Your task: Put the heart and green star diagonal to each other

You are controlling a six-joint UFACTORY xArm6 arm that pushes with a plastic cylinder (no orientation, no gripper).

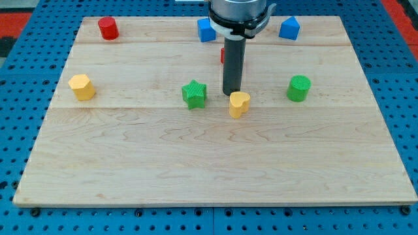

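Note:
A yellow heart block lies near the middle of the wooden board. A green star block lies to its left and slightly higher, a short gap apart. My tip stands just above the heart's top edge, close to or touching it, and to the right of the star. The rod rises straight up from there to the arm at the view's top.
A green cylinder is to the right of the heart. A yellow hexagonal block is at the left. A red cylinder and two blue blocks are along the top. A red block is mostly hidden behind the rod.

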